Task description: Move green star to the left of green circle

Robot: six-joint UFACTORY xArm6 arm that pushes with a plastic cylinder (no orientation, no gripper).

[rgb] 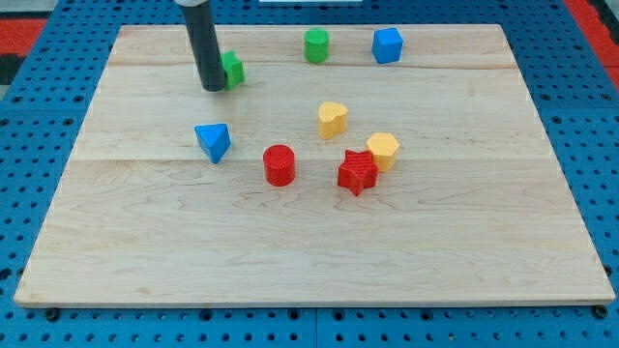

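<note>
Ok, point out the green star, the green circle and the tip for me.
green star [233, 69], camera view, its exposed right part
green circle [316, 44], camera view, middle of the block
my tip [213, 87], camera view, the rod's very end, at the star's left

Green star [233, 70] mostly hidden behind the rod, rod's upper part cut off at the view's top
</note>
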